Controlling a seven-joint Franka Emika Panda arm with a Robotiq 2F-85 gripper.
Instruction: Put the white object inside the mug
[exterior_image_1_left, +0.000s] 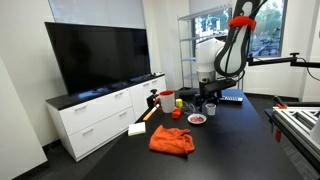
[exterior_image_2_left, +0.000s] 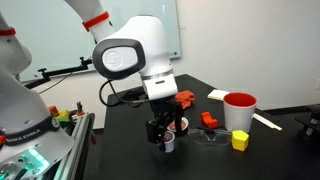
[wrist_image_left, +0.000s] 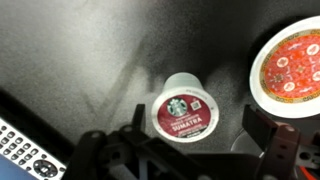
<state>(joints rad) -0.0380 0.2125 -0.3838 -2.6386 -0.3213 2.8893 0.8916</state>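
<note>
While the gripper (wrist_image_left: 190, 135) hangs with its jaws apart over the dark table (wrist_image_left: 80, 60), I have the white object (wrist_image_left: 183, 108) nearly framed. It is a stubby pod with white walls and a dark red printed lid. It lies just ahead of the fingertips, roughly centred between them, and as far as I can tell neither finger touches it. In an exterior view the gripper (exterior_image_2_left: 165, 135) sits low, right at the pod and close to the table top.

I judge the step in hand to be the grasp, so the task is barely begun. To do it well I would ease forward until the pod's walls sit squarely between the pads. Then I would drop a little, so the fingers take the white wall under the lid rim and not the rim itself. The wall tapers and looks thin, so I'd close gently; a hard squeeze could crumple it or squirt it out.

The red-and-white bowl (wrist_image_left: 292, 62) lies ahead and off to one side, near one finger, and I must not catch it on the way in. The remote control (wrist_image_left: 25, 150) is back on the opposite side, out of the way. The mug (exterior_image_2_left: 240, 108), red with a white inside, stands well apart to the gripper's side, mouth up, with a yellow block (exterior_image_2_left: 240, 140) just beside it. The lift must clear its rim.
</note>
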